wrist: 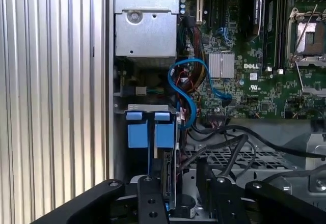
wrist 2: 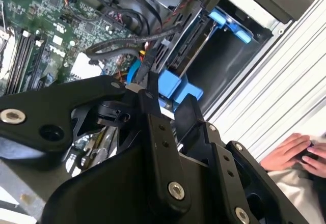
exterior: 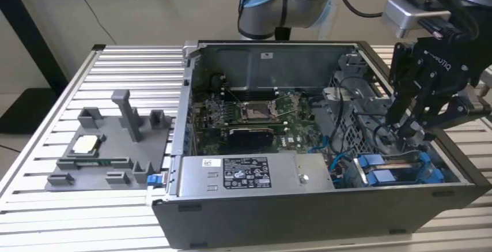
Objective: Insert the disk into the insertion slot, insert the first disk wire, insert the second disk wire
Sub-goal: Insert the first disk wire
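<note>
One black gripper (exterior: pixel 406 130) reaches into the open computer case (exterior: pixel 230 223) at the right of the exterior view; in the second wrist view its fingertips look partway apart, with nothing between them; just below it, at lower right, the disk (exterior: pixel 384 177) in its blue carrier sits in the insertion slot (wrist 2: pixel 224 71); the green motherboard (exterior: pixel 254 113) fills the case's centre; a person's hand (wrist 2: pixel 293 152) lies outside the case.

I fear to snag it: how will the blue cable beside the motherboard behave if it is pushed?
The blue cable is probably floppy: it lies in a loose loop. It looks thin, so likely light and easy to bend aside. Its end seems plugged into the motherboard, so it may tug there.
</note>
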